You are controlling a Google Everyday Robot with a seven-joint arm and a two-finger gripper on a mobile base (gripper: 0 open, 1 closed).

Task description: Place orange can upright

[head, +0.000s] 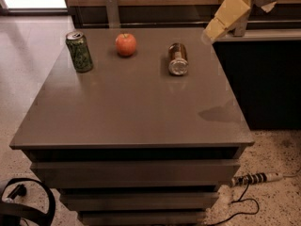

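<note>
The orange can [178, 59] lies on its side on the grey table [136, 107], toward the back right, its silver end facing the front. My gripper [214, 31] comes in from the top right, above the table's back right corner. It hangs to the right of the can and higher, not touching it. It holds nothing that I can see.
A green can [79, 51] stands upright at the back left of the table. A red apple [126, 44] sits between the two cans. A dark cabinet [263, 79] stands to the right of the table. A power strip and cables [256, 179] lie on the floor at the right.
</note>
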